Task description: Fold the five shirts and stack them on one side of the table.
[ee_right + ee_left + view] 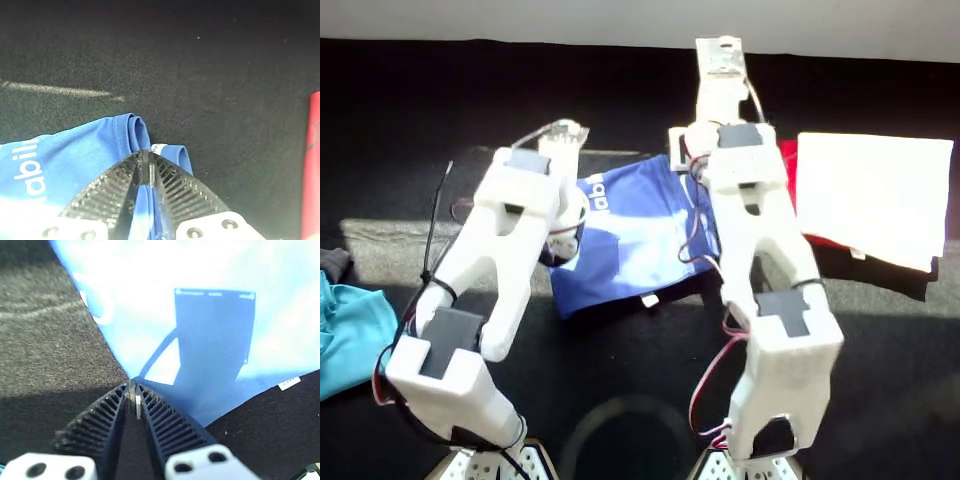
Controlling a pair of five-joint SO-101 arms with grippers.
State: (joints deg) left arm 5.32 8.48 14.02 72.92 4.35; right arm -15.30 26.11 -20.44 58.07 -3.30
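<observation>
- Lying near the middle of the black table (880, 380), the blue shirt (630, 240) was folded into a compact piece between the 2 arms.
- In the high view it sat skewed: its near edge rose toward the right arm (770, 300), and its white lettering lay at the side next to the left arm (500, 250).
- Both arms covered its sides, so its long axis could not be told with certainty; the visible part ran slightly more across the table than away from the arms.
- A small white tag (648, 299) showed at the shirt's near edge.
- The left gripper (132, 390) had its ribbed jaws pressed together, the tips meeting right at the shirt's edge where the cloth drew to a point.
- The right gripper (145, 156) was likewise closed, pinching a rolled fold of blue cloth at the far edge, beside a small white label.
- At the right side of the table a folded white shirt (875, 195) lay on top of a red shirt (787, 165), whose edge showed along the side nearest the right arm.
- At the left edge a crumpled teal shirt (350, 330) lay well apart from the blue one, with a dark grey cloth (332, 262) just beyond it.
</observation>
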